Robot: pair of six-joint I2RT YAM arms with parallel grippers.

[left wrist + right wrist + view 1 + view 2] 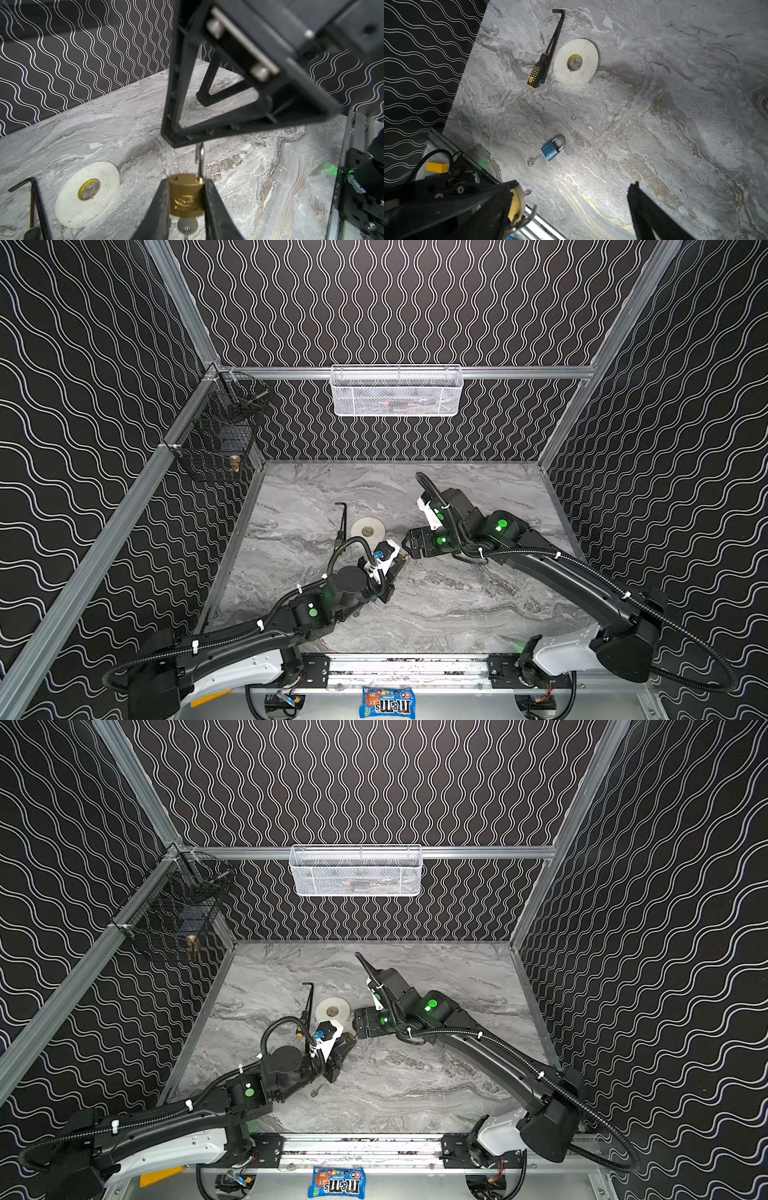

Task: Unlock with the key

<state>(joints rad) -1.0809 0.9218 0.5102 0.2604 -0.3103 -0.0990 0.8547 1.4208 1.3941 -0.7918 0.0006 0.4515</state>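
Two padlocks and two keys were in view. The brass padlock (186, 197) sat clamped by its sides in the left gripper (186, 182), lifted off the worktop (654, 104). One key (187, 225) was in its underside, back between that gripper's fingers. Its shackle (200, 160) stood raised, with the short leg clear of the body. The top of the shackle was hidden behind one fingertip of the right gripper (185, 122). That gripper faced the left one tip to tip, with its jaws spread wide and nothing between them.

The blue padlock (551, 150) lay flat on the worktop behind the left gripper, with its shackle shut. In both top views that arm's wrist hid it. The second key (532, 161) lay loose just beside it.

On the left gripper's side away from the right gripper lay one tape roll (576, 62), flat. Past it were one screwdriver (536, 72) and one hex key (553, 44), side by side and touching.

Well beyond both grippers, one white basket (397, 391) hung on the back rail and one black basket (216, 435) hung in the corner. One candy bag (387, 701) lay behind the arms' bases.
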